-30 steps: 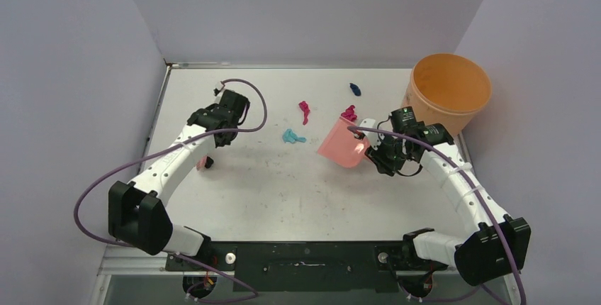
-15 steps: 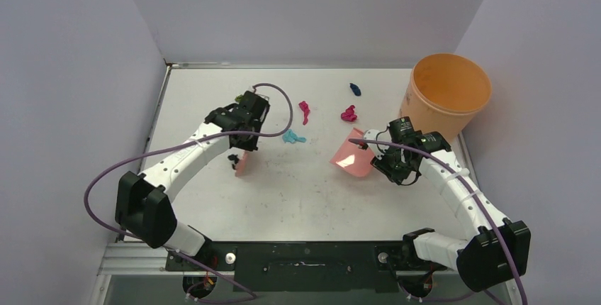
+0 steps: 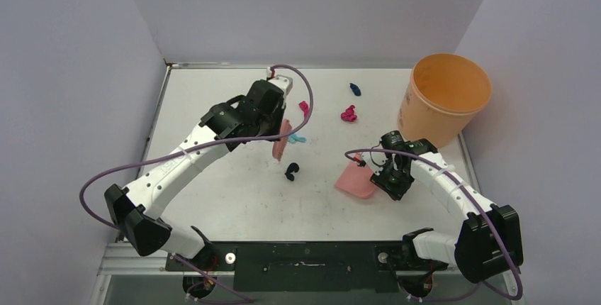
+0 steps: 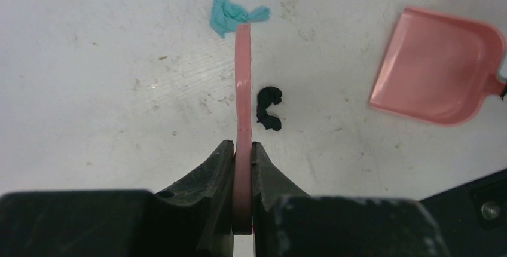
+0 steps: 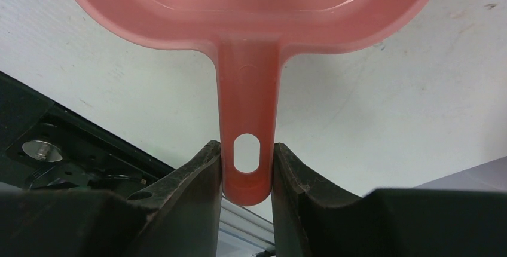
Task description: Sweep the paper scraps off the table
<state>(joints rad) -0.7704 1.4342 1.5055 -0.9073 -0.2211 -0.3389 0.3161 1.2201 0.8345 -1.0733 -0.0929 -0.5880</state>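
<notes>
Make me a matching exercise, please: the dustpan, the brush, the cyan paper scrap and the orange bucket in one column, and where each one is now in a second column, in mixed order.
1. dustpan
2. brush
3. cyan scrap
4. orange bucket

A. stands at the far right of the top view
B. clamped edge-on in the left gripper
C. lies at the brush's far end
D. held by its handle in the right gripper

Pairs: 1-D, 2-B, 3-C, 4-A.

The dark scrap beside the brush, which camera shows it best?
Left wrist: the dark scrap is close up, its curl clear, beside the pink brush. Top external shows a small speck; right wrist, nothing.
</notes>
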